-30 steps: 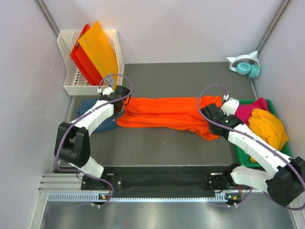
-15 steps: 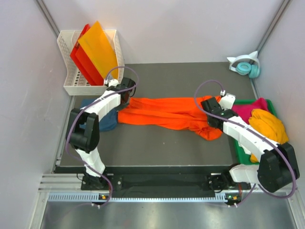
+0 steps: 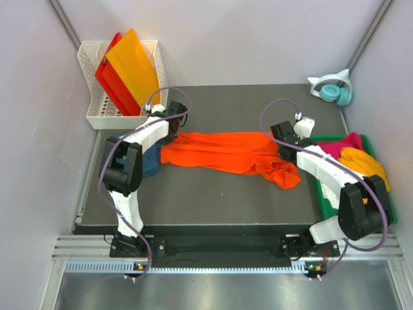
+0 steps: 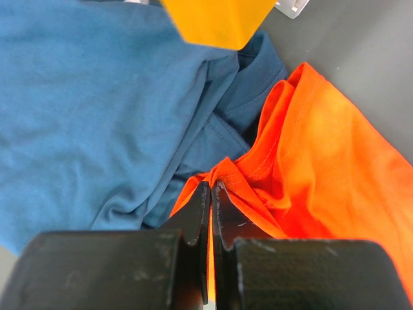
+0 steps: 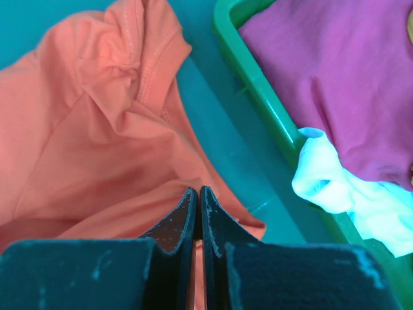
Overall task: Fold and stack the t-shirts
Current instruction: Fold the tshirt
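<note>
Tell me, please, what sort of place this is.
Probably a robotics lab: plain grey partition walls, two white robot arms at a dark table, and a bright orange cloth t-shirt between them.

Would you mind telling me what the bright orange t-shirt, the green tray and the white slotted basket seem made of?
Bright orange t-shirt: soft matte knit cloth, judging by wrinkles and stitched hems. Green tray: probably moulded plastic; its rim looks hard and glossy. White slotted basket: likely rigid plastic, given its regular grid of slots.

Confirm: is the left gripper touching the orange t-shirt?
Touching. The left wrist view shows the left gripper shut, its fingers pinching a fold of the orange t-shirt.
</note>
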